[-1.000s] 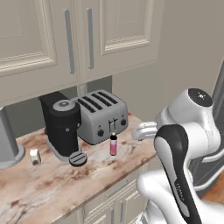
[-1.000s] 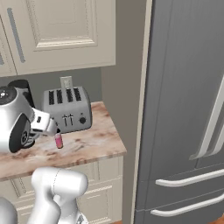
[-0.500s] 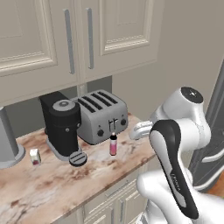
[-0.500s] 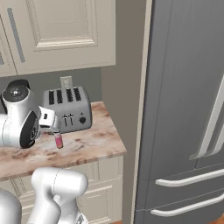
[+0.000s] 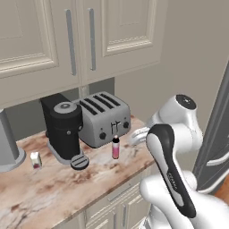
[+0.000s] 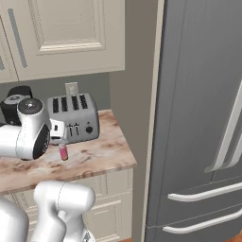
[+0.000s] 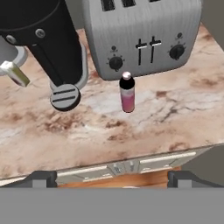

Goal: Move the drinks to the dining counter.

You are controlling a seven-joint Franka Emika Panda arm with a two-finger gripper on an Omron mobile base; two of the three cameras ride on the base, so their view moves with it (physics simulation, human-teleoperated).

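A small bottle and a small carton stand on the beige-brown marbled counter (image 5: 67, 188) in the left base view. The pink bottle with a dark cap (image 5: 116, 147) is upright just in front of the silver four-slot toaster (image 5: 103, 118). The whitish carton (image 5: 35, 160) stands well to its left, near a grey rounded object (image 5: 9, 145) cut off by the picture edge. A black coffee machine (image 5: 65, 127) sits between them, just left of the toaster, with a round black disc (image 5: 79, 161) at its foot. Cream cabinet doors with long grey handles (image 5: 80, 40) hang above. The white arm rises at the lower right, and the hand end is partly visible left of its forearm.

From the right base view, the pink bottle (image 6: 63, 152) shows just below the arm's white wrist, in front of the toaster (image 6: 73, 118). A tall grey refrigerator (image 6: 198, 123) stands to the right of the counter's end.

Looking along the hand, the pink bottle (image 7: 127, 92) stands upright and free on the marble, close before the toaster's front (image 7: 144, 39) and right of the black disc (image 7: 65, 96). The two-finger gripper (image 7: 113, 176) is spread wide, its dark tips at the far lower corners, grasping nothing and well short of the bottle.
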